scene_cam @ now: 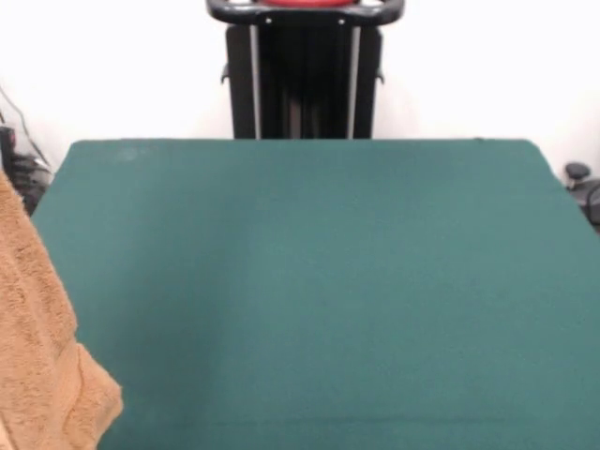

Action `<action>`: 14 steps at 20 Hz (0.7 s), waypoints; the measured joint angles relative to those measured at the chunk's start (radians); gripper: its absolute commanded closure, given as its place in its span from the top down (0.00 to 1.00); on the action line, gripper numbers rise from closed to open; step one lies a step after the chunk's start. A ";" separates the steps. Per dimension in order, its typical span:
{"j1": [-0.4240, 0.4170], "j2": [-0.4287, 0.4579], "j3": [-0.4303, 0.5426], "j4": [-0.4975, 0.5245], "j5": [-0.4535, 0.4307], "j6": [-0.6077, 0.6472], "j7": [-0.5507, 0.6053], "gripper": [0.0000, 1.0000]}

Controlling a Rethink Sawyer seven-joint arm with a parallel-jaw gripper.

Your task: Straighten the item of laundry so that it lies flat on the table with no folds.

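Towel (42,356): we see it hanging folded at the left edge, seemingly held aloft, not yet spread | table (309,281): bare green top | gripper: out of sight, state unknowable | pedestal (305,80): far side.

One orange-tan towel (42,356), one green table (319,281), one black pedestal (302,70)

Surface (319,281): spans most of the front view, from the near edge back to the pedestal.
Pedestal (302,70): behind the surface's far edge, at top centre.
Towel (37,356): at the left edge, near corner, overlapping the surface's left side; whether it rests on it cannot be told.
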 measured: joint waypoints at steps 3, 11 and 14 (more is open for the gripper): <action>0.058 -0.028 -0.051 0.012 -0.048 -0.022 0.006 0.00; 0.222 -0.065 -0.196 0.025 -0.178 -0.070 0.063 0.00; 0.274 -0.068 -0.245 0.025 -0.215 -0.080 0.099 0.00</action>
